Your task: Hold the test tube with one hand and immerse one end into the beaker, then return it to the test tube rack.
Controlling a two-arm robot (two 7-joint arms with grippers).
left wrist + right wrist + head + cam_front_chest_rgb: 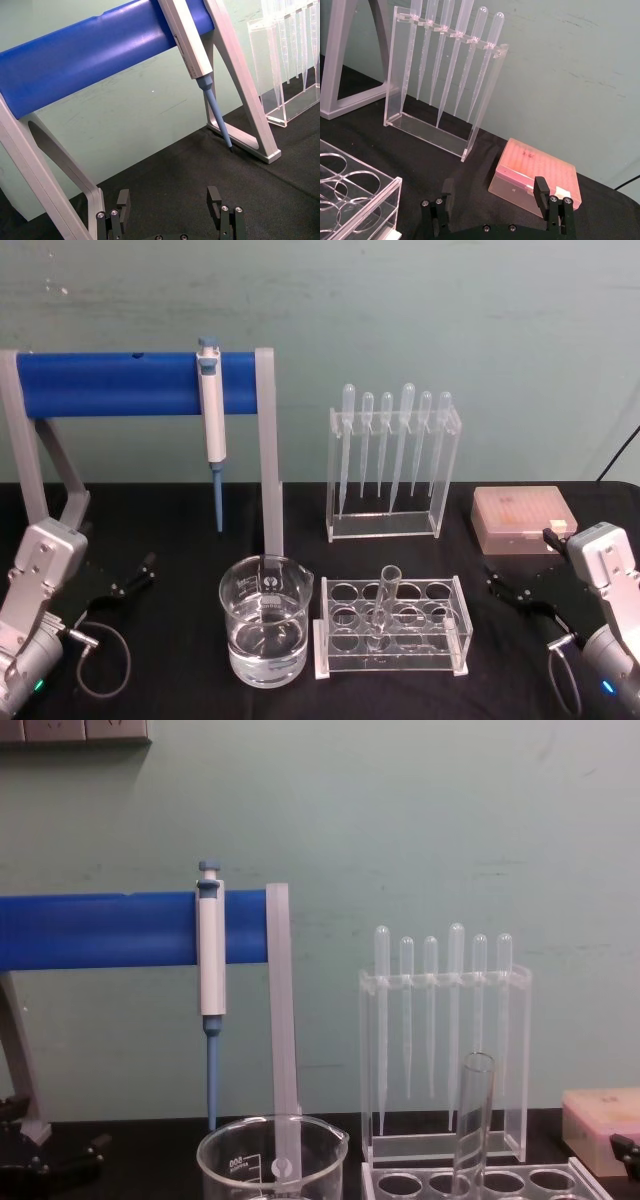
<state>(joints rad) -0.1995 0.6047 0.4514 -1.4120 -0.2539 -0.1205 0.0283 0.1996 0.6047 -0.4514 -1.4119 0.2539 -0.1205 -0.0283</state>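
Pipettes (392, 445) stand behind the test tube (384, 602), rack (458, 640) and beaker (265, 630) on the black table (170, 530). The left gripper (170, 200) and right gripper (495, 192) hold their fingers spread.

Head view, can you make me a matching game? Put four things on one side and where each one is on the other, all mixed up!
Things:
1. test tube
2. beaker
3. pipettor
4. pink box

Places:
a. hanging on the blue bar
b. standing upright in the clear rack
c. just left of the rack, with clear liquid inside
d. lying at the far right of the table

Pairs: 1-b, 2-c, 3-a, 4-d.

The left end effector and right end effector are open at the table's sides.
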